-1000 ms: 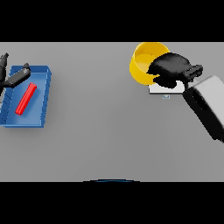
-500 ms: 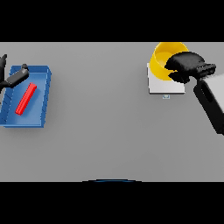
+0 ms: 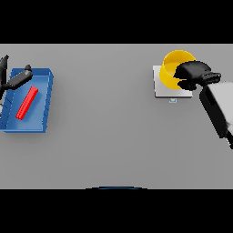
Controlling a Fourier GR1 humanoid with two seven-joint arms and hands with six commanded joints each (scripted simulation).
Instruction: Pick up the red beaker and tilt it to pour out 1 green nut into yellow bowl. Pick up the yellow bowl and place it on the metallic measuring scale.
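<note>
One risk stood out: the dark right hand [image 3: 195, 75] clasped the round yellow bowl [image 3: 175, 68] over the square metallic scale [image 3: 167, 88] at far right, and an off-centre release could tip it onto the grey desk [image 3: 109, 127].

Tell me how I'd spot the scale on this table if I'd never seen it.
Look to the right side of the grey table, where the right hand grips a yellow bowl. The scale is the flat, pale square plate under that bowl. Nothing else there is square and metallic.
</note>
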